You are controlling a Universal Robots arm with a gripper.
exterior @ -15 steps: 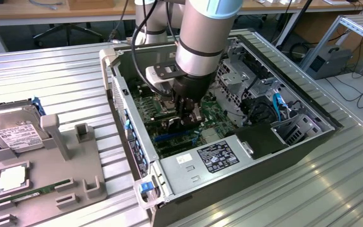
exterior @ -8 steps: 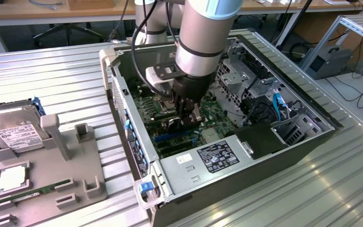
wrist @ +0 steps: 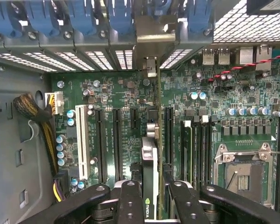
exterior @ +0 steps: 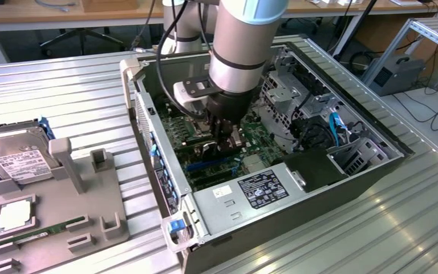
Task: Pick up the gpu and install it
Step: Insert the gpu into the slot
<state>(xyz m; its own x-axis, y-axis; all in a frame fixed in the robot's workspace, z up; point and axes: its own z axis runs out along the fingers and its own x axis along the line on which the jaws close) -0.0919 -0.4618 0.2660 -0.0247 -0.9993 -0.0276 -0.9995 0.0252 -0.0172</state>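
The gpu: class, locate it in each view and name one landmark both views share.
Exterior view: the gpu hangs under the arm, inside the open case.
Wrist view: the gpu edge-on in the pincer, over the slots.
Shared landmark: the green motherboard.

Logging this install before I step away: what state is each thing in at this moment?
gripper: shut on the gpu
gpu: on edge between the fingers, over the motherboard slots; seating unclear
computer case: lying on its side, open
hard drive: lying in the grey fixture
memory stick: lying flat in the fixture
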